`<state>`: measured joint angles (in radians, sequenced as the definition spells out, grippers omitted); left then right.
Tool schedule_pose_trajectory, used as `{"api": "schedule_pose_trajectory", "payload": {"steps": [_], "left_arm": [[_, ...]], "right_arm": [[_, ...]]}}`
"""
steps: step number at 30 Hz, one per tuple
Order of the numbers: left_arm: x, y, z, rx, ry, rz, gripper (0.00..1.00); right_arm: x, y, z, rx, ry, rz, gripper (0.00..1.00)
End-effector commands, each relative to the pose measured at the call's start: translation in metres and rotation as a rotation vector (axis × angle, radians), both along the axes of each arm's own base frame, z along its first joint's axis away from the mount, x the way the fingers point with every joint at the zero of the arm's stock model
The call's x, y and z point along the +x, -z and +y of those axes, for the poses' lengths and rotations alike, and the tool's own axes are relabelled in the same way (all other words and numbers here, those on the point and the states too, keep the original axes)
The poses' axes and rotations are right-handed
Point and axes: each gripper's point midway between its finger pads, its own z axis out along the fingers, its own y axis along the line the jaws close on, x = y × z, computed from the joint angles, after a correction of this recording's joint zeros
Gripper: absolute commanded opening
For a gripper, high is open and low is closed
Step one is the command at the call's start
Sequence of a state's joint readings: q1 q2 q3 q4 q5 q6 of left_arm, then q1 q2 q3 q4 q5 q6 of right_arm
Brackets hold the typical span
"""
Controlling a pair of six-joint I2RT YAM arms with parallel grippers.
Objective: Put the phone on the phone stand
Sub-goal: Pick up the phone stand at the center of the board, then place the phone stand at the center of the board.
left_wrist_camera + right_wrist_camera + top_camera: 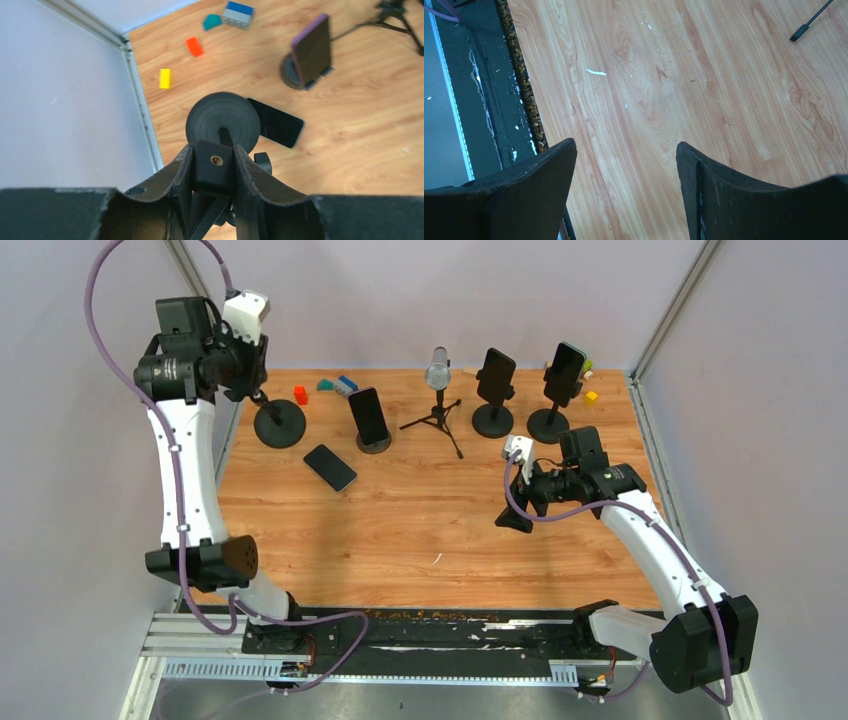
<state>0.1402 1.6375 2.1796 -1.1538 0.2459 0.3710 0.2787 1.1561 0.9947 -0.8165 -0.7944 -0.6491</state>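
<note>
The free phone stand has a round black base [280, 426] at the far left and a thin post. My left gripper [252, 376] is shut on its black clamp head [215, 168], which sits pinched between both fingers above the base [222, 118]. The phone [330, 467], a dark slab, lies flat on the wood just right of that base, seen in the left wrist view as the phone [276, 123] partly behind the base. My right gripper [515, 519] hangs open over bare wood at centre right, with nothing between its fingers [551, 170].
Three other stands with phones stand at the back [370, 421] [495, 380] [563, 374]. A microphone on a tripod [438, 392] stands between them. Small coloured blocks [300, 394] lie near the back wall, and a yellow one [165, 78] lies by the left wall.
</note>
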Motion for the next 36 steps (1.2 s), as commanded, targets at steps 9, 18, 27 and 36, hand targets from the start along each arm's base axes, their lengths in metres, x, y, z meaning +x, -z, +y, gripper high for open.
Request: {"api": "schedule_pose_trajectory", "payload": {"steps": [9,18,27,36], "left_arm": [[-0.104,-0.011,-0.115,-0.164,0.321,-0.030,0.00],[-0.144,0.026,-0.203,-0.266,0.516,-0.003,0.00],[-0.156,0.078,-0.283,-0.231,0.685,0.049,0.00],[-0.172,0.103,-0.338,-0.213,0.802,0.078,0.00]], "right_arm": [[0.002,-0.018,0.002,0.024,-0.018,-0.095,0.74],[0.008,-0.015,-0.005,0.004,0.017,-0.098,0.74],[0.016,-0.010,-0.013,-0.024,0.045,-0.103,0.74],[0.018,-0.001,-0.016,-0.032,0.044,-0.082,0.74]]}}
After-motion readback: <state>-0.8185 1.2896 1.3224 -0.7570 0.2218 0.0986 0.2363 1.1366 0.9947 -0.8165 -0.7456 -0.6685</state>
